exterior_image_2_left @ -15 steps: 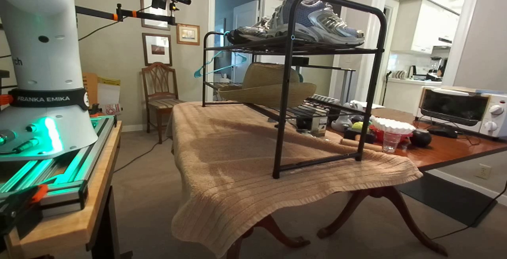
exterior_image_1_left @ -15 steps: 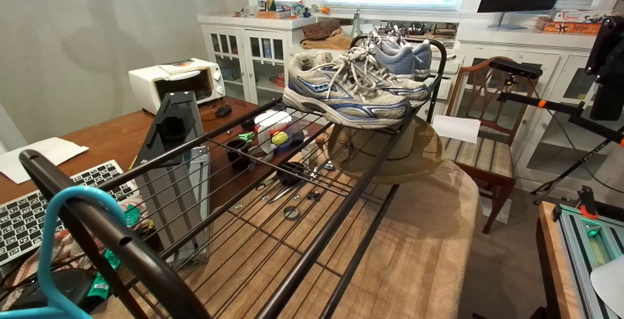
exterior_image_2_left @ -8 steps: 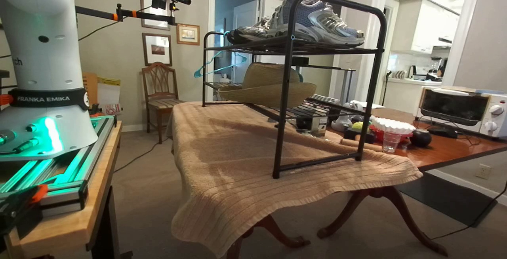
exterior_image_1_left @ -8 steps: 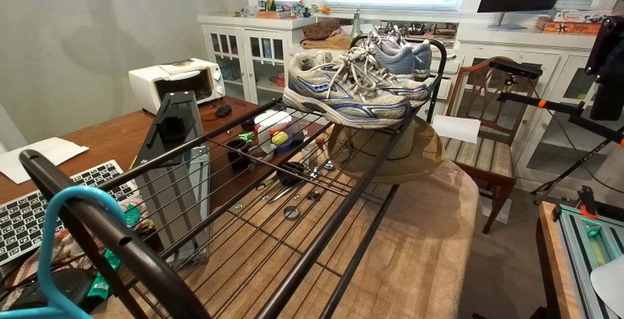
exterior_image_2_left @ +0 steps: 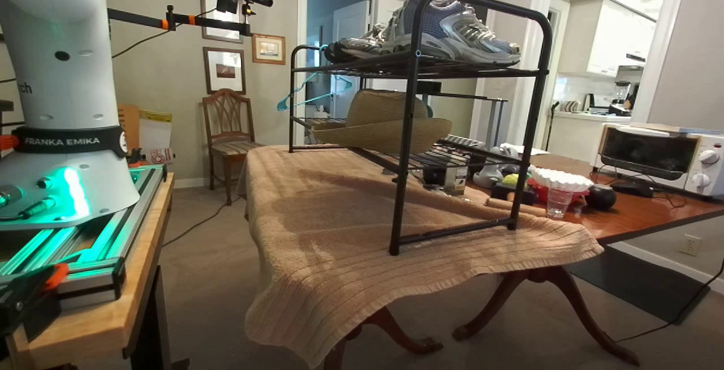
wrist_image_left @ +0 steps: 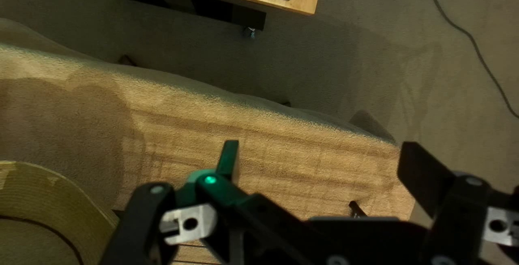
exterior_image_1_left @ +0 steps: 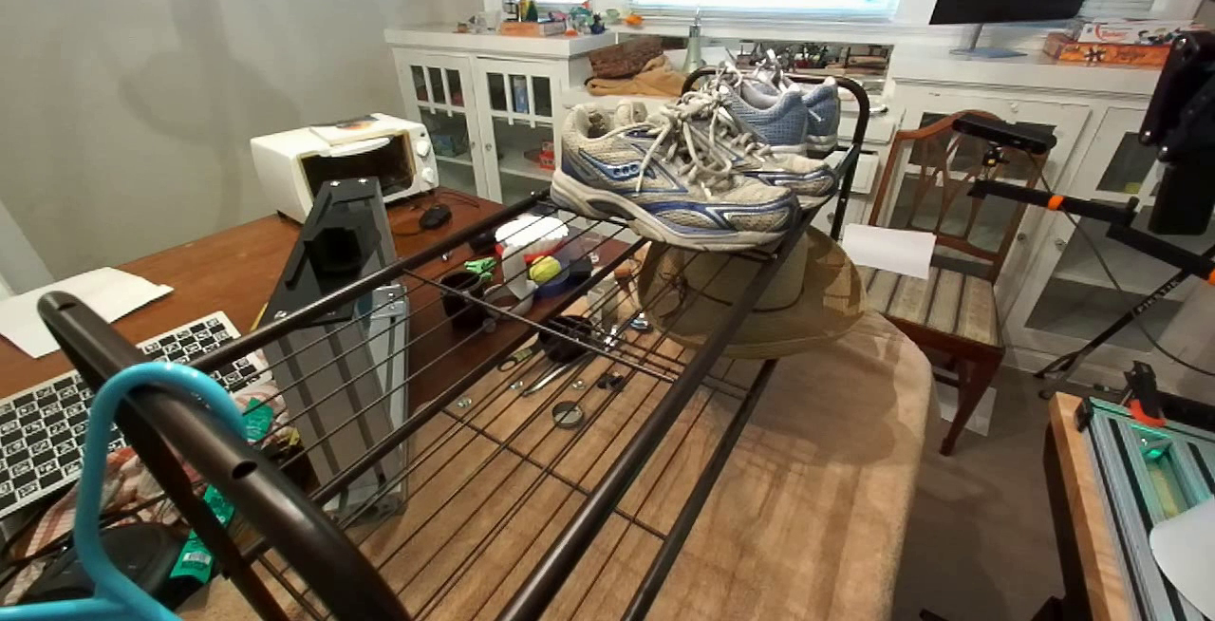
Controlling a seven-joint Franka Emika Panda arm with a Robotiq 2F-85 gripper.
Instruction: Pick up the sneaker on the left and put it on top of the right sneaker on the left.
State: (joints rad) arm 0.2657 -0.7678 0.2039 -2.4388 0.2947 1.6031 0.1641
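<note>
A beige and blue sneaker (exterior_image_1_left: pixel 664 189) lies on the top shelf of the black wire rack (exterior_image_1_left: pixel 579 507) in an exterior view. A matching sneaker (exterior_image_1_left: pixel 793 167) sits behind it, mostly hidden. A light-blue sneaker (exterior_image_1_left: pixel 774 118) and its partner (exterior_image_1_left: pixel 820 113) stand at the rack's far end. In an exterior view, a blue-grey and silver sneaker (exterior_image_2_left: pixel 475 33) shows at the rack's near end, with lower sneakers (exterior_image_2_left: pixel 362 46) behind it. My gripper (wrist_image_left: pixel 320 157) is open and empty in the wrist view, its fingers wide apart. No sneaker shows there. The gripper is near the top of an exterior view.
A straw hat (exterior_image_2_left: pixel 384 124) sits on the rack's lower shelf; its brim shows in the wrist view (wrist_image_left: pixel 52 200). A blue hanger (exterior_image_1_left: pixel 90 507) hangs on the rack's end bar. The rack stands on a towel-covered table (exterior_image_2_left: pixel 317 234). A toaster oven (exterior_image_2_left: pixel 650 155) stands beyond.
</note>
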